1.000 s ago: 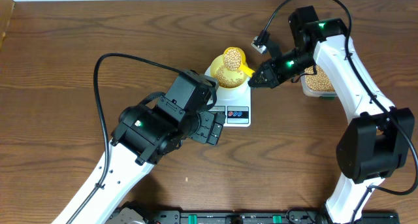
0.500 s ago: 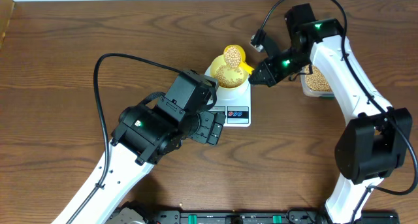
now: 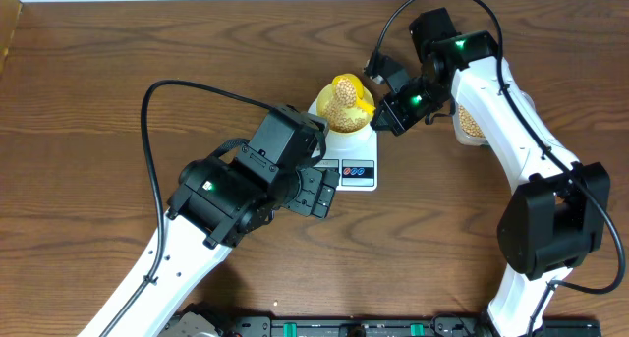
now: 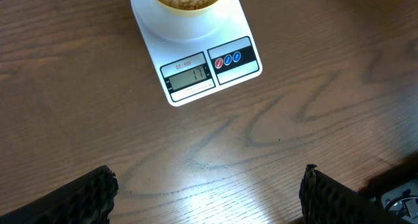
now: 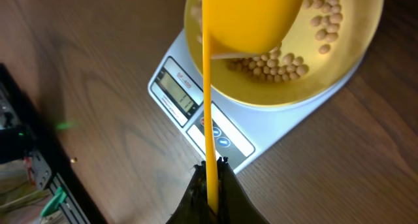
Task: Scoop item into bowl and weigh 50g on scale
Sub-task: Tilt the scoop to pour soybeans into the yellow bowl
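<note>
Surface (image 3: 88, 91) of brown wood carries everything you need, and nothing on it has shifted. The change is all in your right arm (image 3: 511, 111): over the last second its wrist has swung in and rolled, so the scoop that sat level and heaped above the bowl now tips over.

The scale (image 4: 196, 51) sits mid-surface, with the clear tub (image 3: 470, 123) of spare beans well to its right, partly hidden under that arm. Your left hand (image 4: 209, 196) hangs just in front of the scale, fingers spread wide and holding nothing.

The pale-yellow bowl (image 5: 356, 57) stands on the scale's platform. Your right hand (image 5: 210, 175) is clamped shut on the thin handle of the yellow scoop (image 5: 251, 18), whose cup is over the bowl with its underside turned toward the wrist camera.

The beans (image 5: 274, 67) lie in a shallow layer in the bottom of the bowl; from overhead, some still sit in the tilted cup. I judge the pour is under way, not finished.

The display (image 4: 188, 75) is lit, but I can't read its digits with confidence. Pour slowly and check it, since a full dump could overshoot the target.
</note>
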Controlling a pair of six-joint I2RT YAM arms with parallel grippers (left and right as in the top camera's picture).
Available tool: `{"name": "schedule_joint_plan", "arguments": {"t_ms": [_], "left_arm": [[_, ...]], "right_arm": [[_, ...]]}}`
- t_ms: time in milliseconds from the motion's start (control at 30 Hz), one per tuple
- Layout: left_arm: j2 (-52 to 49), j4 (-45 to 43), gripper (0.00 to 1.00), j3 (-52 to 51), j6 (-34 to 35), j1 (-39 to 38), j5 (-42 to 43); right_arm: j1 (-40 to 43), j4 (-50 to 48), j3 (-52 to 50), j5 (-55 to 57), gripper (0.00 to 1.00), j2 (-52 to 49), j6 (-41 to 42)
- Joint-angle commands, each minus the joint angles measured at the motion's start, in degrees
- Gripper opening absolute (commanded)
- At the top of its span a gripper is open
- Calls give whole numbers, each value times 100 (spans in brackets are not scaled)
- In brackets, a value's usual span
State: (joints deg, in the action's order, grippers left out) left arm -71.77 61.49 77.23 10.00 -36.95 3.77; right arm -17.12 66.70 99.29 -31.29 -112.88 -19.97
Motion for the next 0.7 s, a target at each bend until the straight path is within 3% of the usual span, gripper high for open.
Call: {"name": "schedule_joint_plan", "arguments": {"t_ms": [0, 667], "left_arm": [[72, 17, 92, 186, -120, 24, 7], [72, 17, 92, 186, -118, 24, 7]], "right_arm": [[-50, -13, 122, 144, 1, -22, 70], [-197, -160, 122, 1235, 1, -22, 68]]}}
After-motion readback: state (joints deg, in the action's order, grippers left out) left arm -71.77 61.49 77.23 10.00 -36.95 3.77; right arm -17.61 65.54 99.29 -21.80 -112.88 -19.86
